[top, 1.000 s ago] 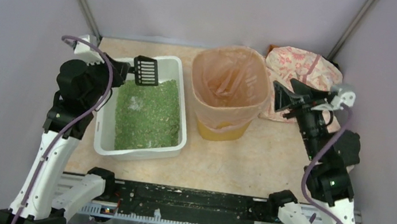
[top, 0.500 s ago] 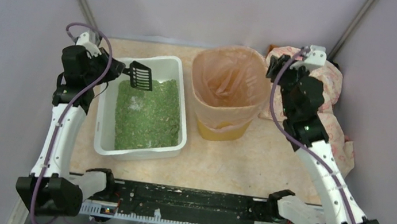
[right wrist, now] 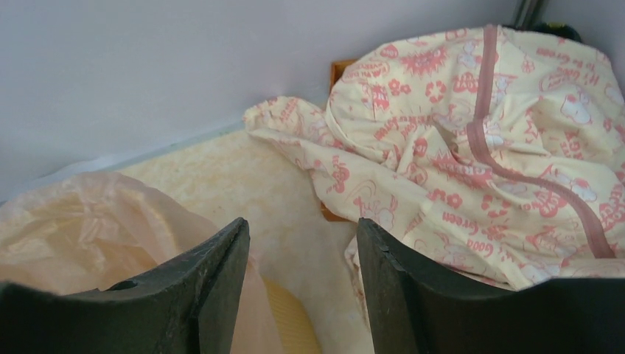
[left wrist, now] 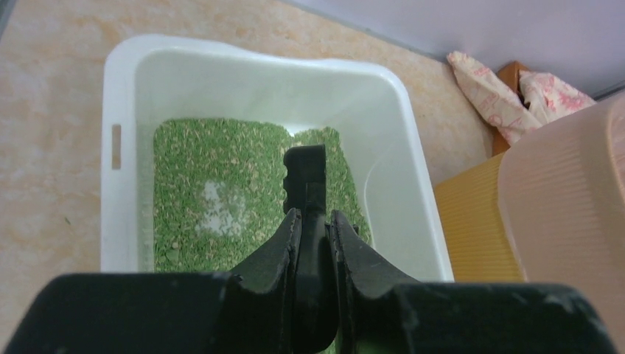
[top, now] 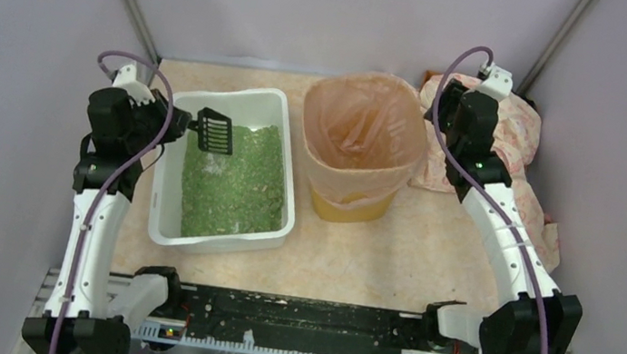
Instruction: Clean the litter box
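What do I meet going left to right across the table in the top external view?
litter box → bin → bag. The scoop hangs over the box, so it is left out of the order.

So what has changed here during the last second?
The left arm brought the scoop down toward the litter, jaws still shut on it. The right arm swung from beside the bin to the far corner by the cloth, jaws open. Litter box, bin and cloth stayed.
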You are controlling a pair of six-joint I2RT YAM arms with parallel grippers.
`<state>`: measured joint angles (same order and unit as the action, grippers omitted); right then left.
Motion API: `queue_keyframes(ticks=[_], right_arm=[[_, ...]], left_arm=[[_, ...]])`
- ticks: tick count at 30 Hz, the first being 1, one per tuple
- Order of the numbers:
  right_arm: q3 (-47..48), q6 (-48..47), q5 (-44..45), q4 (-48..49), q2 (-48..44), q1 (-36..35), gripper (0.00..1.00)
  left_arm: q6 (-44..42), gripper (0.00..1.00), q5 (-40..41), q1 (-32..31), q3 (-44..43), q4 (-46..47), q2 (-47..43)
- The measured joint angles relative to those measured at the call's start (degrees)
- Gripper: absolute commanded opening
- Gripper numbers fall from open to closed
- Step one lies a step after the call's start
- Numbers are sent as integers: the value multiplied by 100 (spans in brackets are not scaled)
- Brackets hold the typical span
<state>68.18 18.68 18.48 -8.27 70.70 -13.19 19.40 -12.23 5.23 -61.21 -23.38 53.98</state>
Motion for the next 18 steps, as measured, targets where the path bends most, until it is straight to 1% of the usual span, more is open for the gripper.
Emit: queue_keyframes(ticks=[3,9,13,18], right_arm=[[-37,166,-61,-76,155,35,56],[-90,516,-142,13,330,129,56],[-114,669,-229,76,350,149,56],[-116,750,-361,186,378,149,56]], left_arm=[[9,0,-76,0,323,-127,-122],[214,0,-636,0,1357,-109,-348],[437,0,-960,0,1709,81,-111],[621,0,-942,0,2022,374,315]])
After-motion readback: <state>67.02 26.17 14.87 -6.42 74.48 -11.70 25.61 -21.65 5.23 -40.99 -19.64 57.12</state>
